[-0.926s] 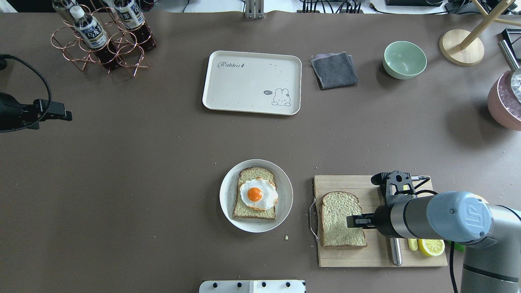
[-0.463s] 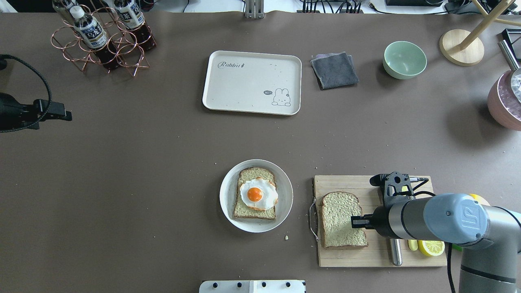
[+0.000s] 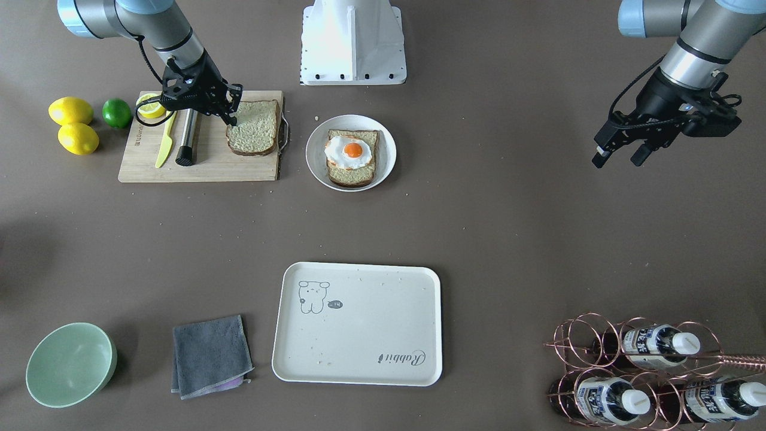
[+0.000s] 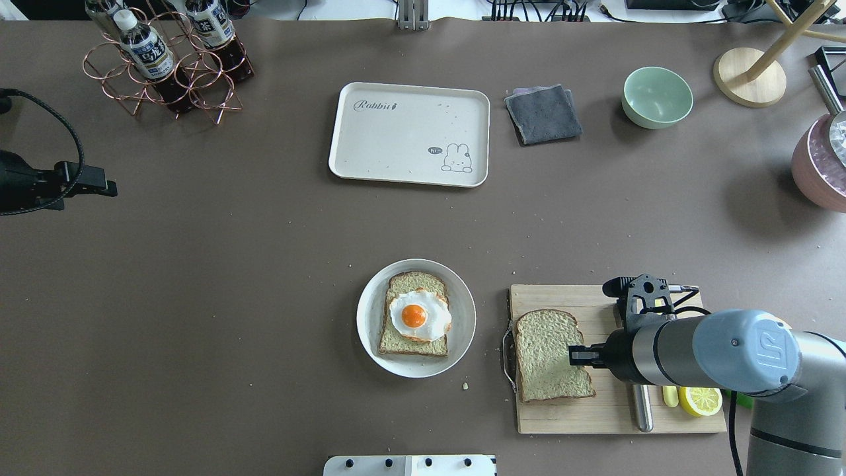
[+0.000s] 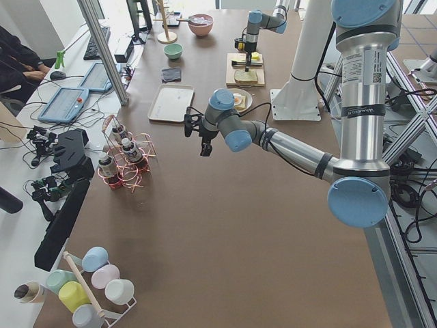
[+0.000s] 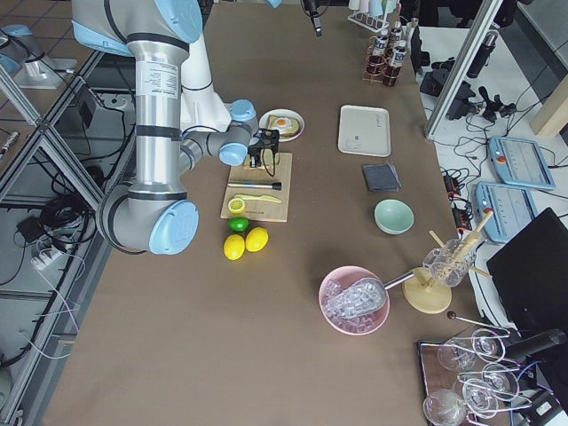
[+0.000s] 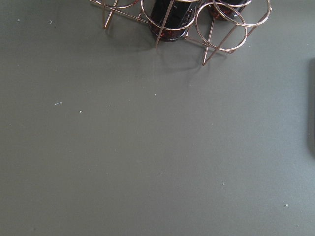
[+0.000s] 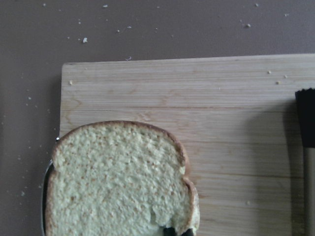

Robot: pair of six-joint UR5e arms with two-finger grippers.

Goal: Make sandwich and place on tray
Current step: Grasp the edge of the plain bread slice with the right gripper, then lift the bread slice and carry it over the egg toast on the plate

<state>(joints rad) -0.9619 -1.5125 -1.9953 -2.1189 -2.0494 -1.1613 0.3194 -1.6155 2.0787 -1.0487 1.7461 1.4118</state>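
One bread slice lies on the wooden cutting board, also in the right wrist view. My right gripper is at the slice's right edge, its fingers together on the crust, low over the board. The other slice lies on the round white plate with the fried egg on top. The cream tray stands bare at the table's far middle. My left gripper is open and holds nothing, off at the left side of the table.
A yellow knife, a metal-handled tool and a lemon half share the board. Two lemons and a lime lie beside it. A grey cloth, a green bowl and a copper bottle rack stand at the far side.
The right gripper drew back slightly to the slice's right edge. The slice then shifted a little left and turned slightly. The left arm has not moved.
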